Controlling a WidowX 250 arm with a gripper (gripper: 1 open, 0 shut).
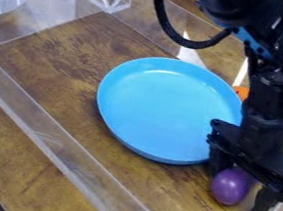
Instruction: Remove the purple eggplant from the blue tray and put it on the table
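Observation:
The purple eggplant lies on the dark wood table, just outside the front right rim of the blue tray. My gripper points down over it, open, with one black finger on each side of the eggplant. The fingers stand apart from the eggplant's sides as far as I can tell. The tray's blue floor holds nothing.
An orange object peeks out behind the arm at the tray's far right. Clear plastic walls border the table at the front left and at the back. The edge of a clear plastic wall on the right is close to the gripper.

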